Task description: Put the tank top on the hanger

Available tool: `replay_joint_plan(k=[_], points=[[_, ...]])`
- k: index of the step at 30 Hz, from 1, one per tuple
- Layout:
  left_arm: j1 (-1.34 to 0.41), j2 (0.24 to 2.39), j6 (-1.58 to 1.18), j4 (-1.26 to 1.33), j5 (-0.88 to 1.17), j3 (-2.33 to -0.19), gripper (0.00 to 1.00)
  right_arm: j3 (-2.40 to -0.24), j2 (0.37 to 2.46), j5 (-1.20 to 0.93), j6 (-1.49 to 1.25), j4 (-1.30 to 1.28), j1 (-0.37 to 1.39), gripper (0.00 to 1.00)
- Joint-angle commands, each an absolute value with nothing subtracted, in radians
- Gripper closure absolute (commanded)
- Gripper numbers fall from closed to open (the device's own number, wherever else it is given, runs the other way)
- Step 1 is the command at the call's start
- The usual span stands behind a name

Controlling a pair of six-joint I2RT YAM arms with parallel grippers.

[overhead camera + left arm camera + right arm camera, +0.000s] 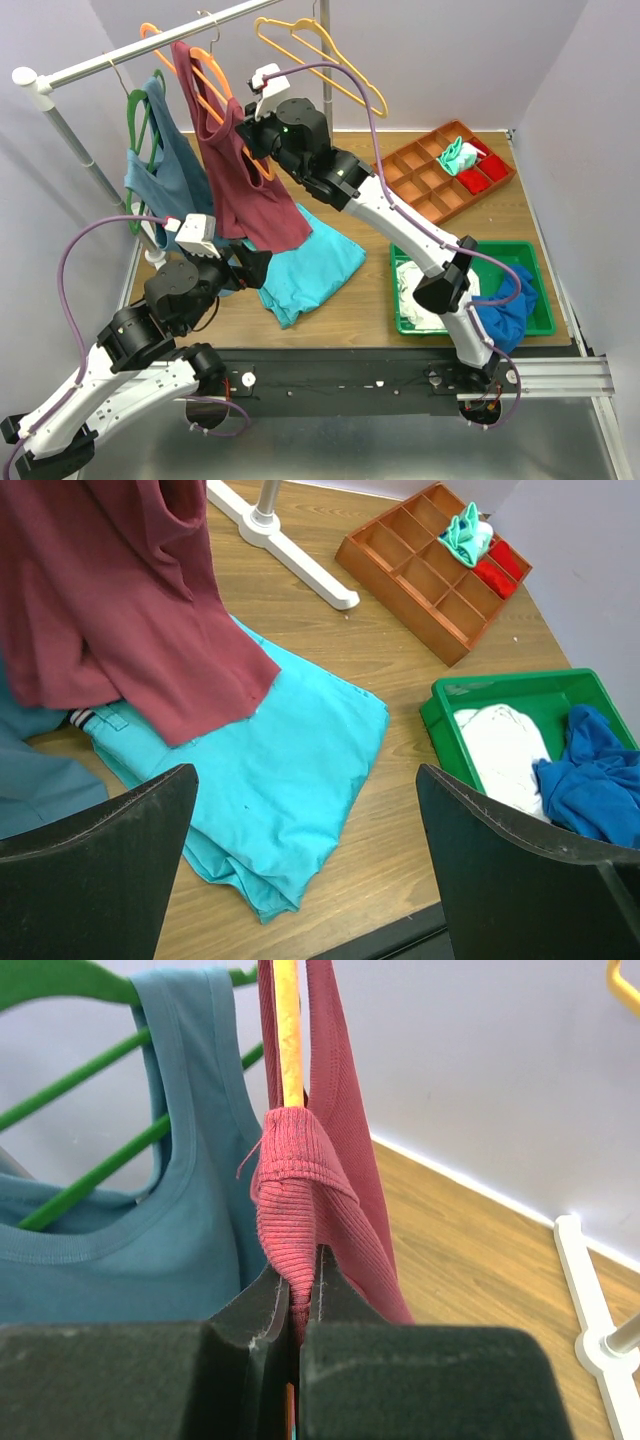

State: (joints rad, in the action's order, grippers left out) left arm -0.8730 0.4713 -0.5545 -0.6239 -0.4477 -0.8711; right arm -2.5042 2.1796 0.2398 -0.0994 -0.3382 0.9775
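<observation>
Pinched in the clenched right pincer [300, 1295] is one ribbed strap of the maroon sleeveless cloth tank top [305, 1190], draped on the orange plastic hanger [288, 1030]; threading is judged underway, so that strap must next be drawn over the hanger's arm, the left pincer [305, 780] being released.

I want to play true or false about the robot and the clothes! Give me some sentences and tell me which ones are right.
The right tool pinches the maroon tank top. True.
The left tool is shut. False: the left tool is wide open and holds nothing.
The blue-grey tank top hangs on a green hanger. True.
The turquoise garment lies in the green tray. False: the turquoise garment lies on the table, outside the green tray.
</observation>
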Motion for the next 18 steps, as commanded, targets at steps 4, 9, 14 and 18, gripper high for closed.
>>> replay_joint_plan(k=[4,9,14,18], points=[[-0.877,0.454,-0.545,-0.615,-0.422,-0.853,0.01,-2.589,2.232,0.261,-0.075,-0.181,0.991,0.99],[-0.877,0.451,-0.54,-0.612,-0.422,-0.847,0.01,-2.605,2.263,0.262,-0.069,-0.156,0.991,0.99],[-0.877,0.448,-0.537,-0.606,-0.422,-0.842,0.01,-2.612,2.286,0.261,-0.06,-0.124,0.991,0.99],[-0.879,0.445,-0.535,-0.606,-0.423,-0.841,0.01,-2.612,2.302,0.264,-0.058,-0.115,0.989,0.99]])
